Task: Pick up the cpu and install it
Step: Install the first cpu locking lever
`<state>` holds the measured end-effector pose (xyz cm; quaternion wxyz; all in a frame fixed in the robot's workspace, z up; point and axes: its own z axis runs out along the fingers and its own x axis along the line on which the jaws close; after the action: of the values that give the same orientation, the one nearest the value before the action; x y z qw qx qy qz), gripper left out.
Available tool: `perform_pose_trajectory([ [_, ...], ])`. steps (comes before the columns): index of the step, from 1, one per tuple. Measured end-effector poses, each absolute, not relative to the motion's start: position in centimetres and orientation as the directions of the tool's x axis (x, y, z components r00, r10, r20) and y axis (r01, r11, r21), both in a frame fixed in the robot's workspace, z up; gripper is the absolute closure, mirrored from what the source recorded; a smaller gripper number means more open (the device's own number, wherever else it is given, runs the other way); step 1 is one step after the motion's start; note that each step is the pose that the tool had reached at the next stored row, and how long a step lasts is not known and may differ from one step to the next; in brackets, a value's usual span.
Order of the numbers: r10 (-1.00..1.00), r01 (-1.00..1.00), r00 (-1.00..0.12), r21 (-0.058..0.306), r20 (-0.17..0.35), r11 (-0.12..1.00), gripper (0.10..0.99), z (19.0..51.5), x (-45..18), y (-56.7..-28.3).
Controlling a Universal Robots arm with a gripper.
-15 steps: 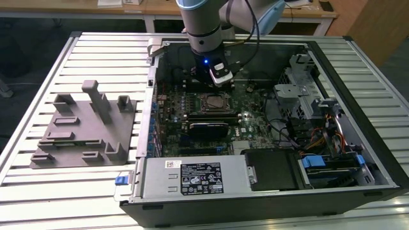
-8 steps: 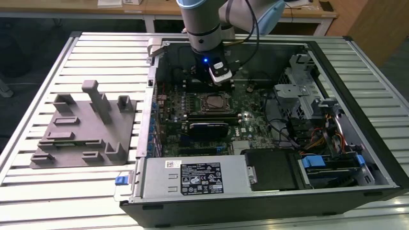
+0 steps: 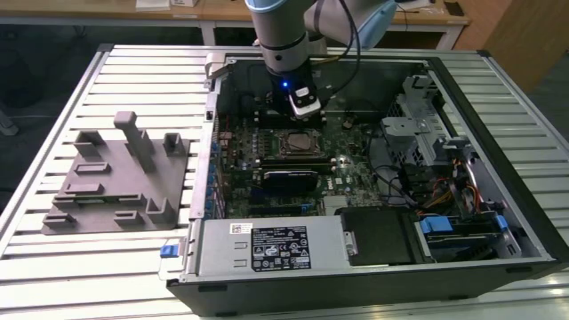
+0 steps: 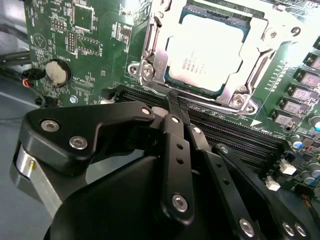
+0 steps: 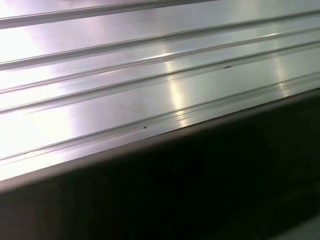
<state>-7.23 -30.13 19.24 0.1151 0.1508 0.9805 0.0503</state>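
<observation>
Your cpu [image 4: 207, 52] is lying in the socket [image 4: 150, 60]; the fingers [image 4: 175, 107], pressed together, are hovering beside it, risking nudging it askew.

In the second wrist view the black metal gripper [image 4: 172, 102] covers the near part of the green motherboard [image 4: 75, 45], and the picture's edge cuts off its body. The fingertips are closed together. The far edge of the silvery square cpu [image 4: 207, 52] lies under the socket frame [image 4: 150, 60].
</observation>
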Motion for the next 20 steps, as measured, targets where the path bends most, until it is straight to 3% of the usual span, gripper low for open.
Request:
perform_pose_trajectory([
  [14,0.311,0.288,-0.927,0.135,-0.210,0.948,0.980,19.08,-6.61,-30.22],
  [20,0.315,0.288,-0.927,0.154,-0.204,0.945,0.980,19.08,-6.54,-30.59],
])
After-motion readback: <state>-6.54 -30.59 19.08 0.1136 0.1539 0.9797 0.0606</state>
